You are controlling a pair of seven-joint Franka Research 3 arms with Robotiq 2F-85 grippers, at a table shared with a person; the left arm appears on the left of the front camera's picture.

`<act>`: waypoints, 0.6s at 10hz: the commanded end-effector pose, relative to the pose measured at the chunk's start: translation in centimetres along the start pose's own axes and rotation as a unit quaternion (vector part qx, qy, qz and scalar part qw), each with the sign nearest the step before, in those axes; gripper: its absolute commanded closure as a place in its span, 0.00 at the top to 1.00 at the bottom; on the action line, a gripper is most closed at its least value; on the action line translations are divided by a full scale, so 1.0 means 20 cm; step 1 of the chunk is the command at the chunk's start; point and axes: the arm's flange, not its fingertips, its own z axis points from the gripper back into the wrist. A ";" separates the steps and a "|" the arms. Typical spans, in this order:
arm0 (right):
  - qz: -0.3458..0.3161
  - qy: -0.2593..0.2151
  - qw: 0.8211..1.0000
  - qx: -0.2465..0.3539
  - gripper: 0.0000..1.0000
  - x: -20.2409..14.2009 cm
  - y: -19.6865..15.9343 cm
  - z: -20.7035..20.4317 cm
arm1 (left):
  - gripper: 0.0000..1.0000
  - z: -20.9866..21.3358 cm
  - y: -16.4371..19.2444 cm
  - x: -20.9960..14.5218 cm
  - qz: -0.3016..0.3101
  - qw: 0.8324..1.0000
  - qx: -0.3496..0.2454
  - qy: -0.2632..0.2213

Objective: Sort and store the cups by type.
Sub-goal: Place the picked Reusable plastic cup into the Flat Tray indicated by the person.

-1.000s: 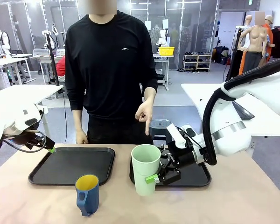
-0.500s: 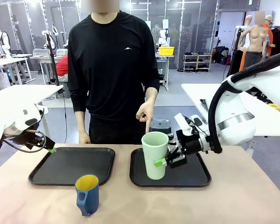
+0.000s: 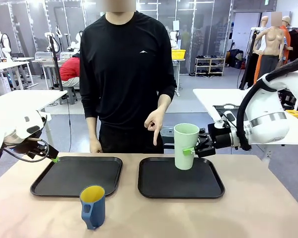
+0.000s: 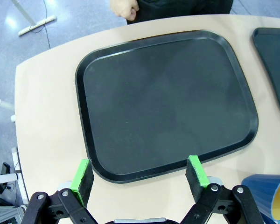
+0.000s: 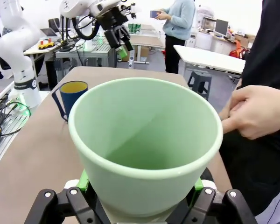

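Tabletop (image 3: pixel 258 208) with two trays, tumbler aloft.
Left gripper (image 4: pixel 139 171) is held wide and empty beside the left tray (image 3: pixel 69 176); mug (image 3: pixel 93 206) is stood on the tabletop before it; tumbler (image 3: pixel 186 144) is clamped in the right gripper (image 3: pixel 192 149) above the right tray (image 3: pixel 181 183). Released high, it could be toppled.

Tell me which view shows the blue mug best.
The front view: the mug stands whole on the table, handle and yellow inside visible. The left wrist view cuts the mug off at the corner; in the right wrist view the mug sits partly behind the tumbler.
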 end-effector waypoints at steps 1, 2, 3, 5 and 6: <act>-0.015 -0.013 1.000 -0.011 0.87 0.01 -0.05 -0.02 | 1.00 0.00 0.00 0.00 0.000 1.000 0.000 -0.001; -0.016 -0.012 1.000 -0.015 0.87 0.00 -0.06 -0.01 | 1.00 0.00 0.00 0.00 0.000 1.000 0.000 -0.001; -0.015 -0.018 1.000 -0.020 0.87 -0.02 -0.07 -0.01 | 1.00 0.00 0.00 0.00 0.000 1.000 0.000 -0.001; -0.014 -0.014 0.999 -0.033 0.87 -0.10 -0.10 -0.04 | 1.00 0.00 0.00 0.00 0.000 1.000 0.000 -0.001; -0.012 -0.016 0.999 -0.040 0.87 -0.16 -0.11 -0.07 | 1.00 0.00 0.00 0.00 0.000 1.000 0.000 -0.001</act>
